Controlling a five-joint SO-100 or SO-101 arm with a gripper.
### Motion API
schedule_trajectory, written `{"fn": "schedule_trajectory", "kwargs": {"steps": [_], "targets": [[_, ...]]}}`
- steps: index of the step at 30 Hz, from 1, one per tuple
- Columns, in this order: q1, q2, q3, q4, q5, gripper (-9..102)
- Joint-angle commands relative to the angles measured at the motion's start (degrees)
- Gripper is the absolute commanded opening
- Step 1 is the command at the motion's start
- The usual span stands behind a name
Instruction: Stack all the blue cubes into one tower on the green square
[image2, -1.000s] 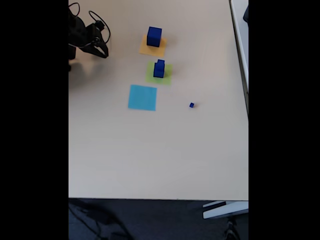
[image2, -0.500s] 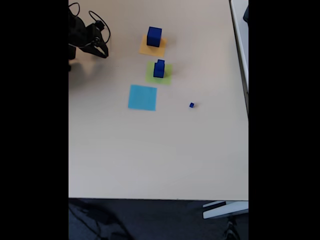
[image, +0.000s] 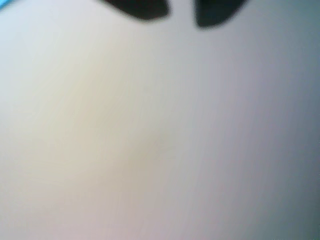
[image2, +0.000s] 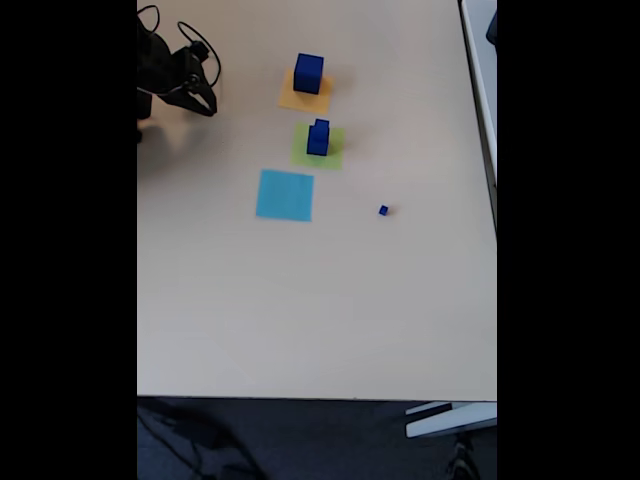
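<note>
Beige table (image2: 300, 300) under fixed view. Gripper (image2: 206, 98) at far left, jaws apart, empty, well apart from cubes. Largest blue cube (image2: 309, 73) on orange-yellow square (image2: 292, 100). Two stacked blue cubes (image2: 318, 137) on green square (image2: 332, 152). Tiny blue cube (image2: 383, 210) alone on table, right of light blue square (image2: 285, 195). Wrist view blurred.

No change shows between the earlier pictures and now. The gripper (image2: 207, 103) sits exactly where it was.
</note>
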Motion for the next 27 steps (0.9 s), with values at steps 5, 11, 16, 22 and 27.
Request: {"fn": "schedule_trajectory", "kwargs": {"steps": [5, 11, 16, 22, 27], "targets": [[-0.53, 1.49, -0.97, 0.0, 0.26, 0], [-0.53, 1.49, -0.97, 0.0, 0.26, 0], [-0.53, 1.49, -0.97, 0.0, 0.26, 0], [-0.53, 1.49, -0.97, 0.0, 0.26, 0], [-0.53, 1.49, -0.97, 0.0, 0.26, 0]]}}
